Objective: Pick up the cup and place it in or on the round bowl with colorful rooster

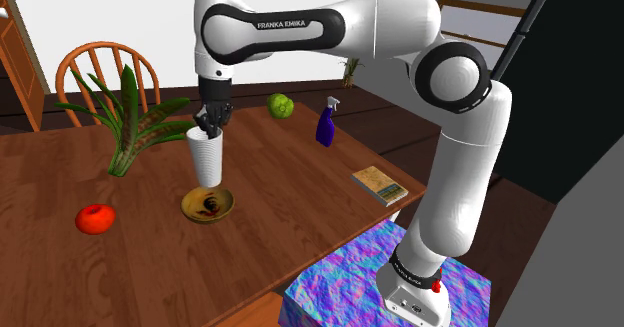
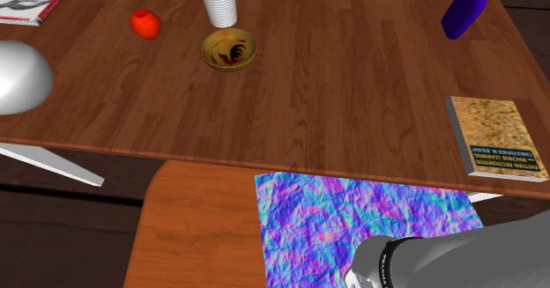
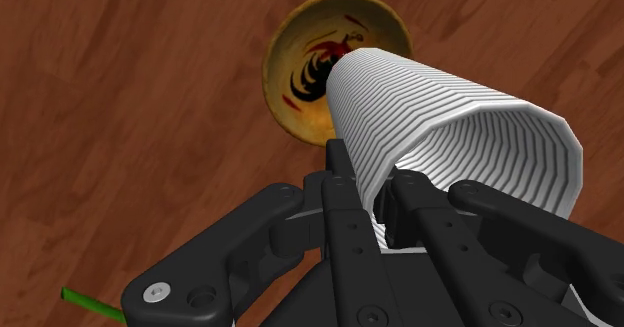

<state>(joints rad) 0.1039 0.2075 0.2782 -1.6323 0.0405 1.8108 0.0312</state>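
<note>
The end effector (image 3: pixel 372 190) clasps the ribbed cup (image 3: pixel 450 115) by its rim above the rooster bowl (image 3: pixel 290 95); seemingly light, thin-walled, crushable.

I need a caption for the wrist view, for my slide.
The gripper holds a white ribbed cup by its rim over the rooster bowl.

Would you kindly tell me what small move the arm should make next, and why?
Probably lower the cup toward the bowl's middle: the tool clasps its rim, and its base seems to hang over the bowl's middle.
</note>
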